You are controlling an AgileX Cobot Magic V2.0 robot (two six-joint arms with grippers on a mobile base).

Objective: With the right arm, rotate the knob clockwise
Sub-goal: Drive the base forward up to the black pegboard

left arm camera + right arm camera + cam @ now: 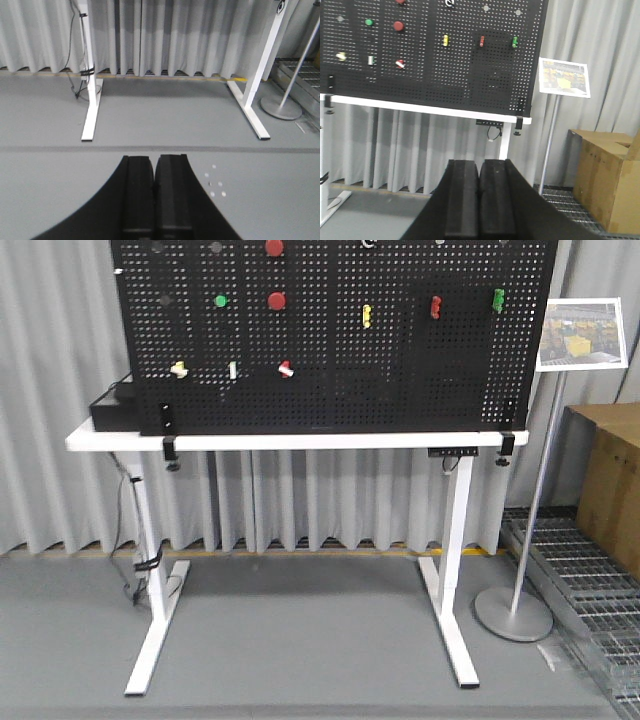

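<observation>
A black pegboard (330,340) stands on a white table (300,440). It carries red round buttons (277,301), a green button (221,300), small coloured handles (366,315) and dark round knobs (165,300) near its top left. I cannot tell which one is the task's knob. The board also shows in the right wrist view (430,55), far ahead and above my right gripper (479,162), which is shut and empty. My left gripper (154,157) is shut and empty, pointing at the grey floor. Neither arm shows in the front view.
The table's white legs (155,640) stand on the grey floor, with a grey curtain behind. A sign on a pole with a round base (513,612) stands to the right, then a cardboard box (605,175) and metal grating (580,570). A black box (115,408) sits on the table's left end.
</observation>
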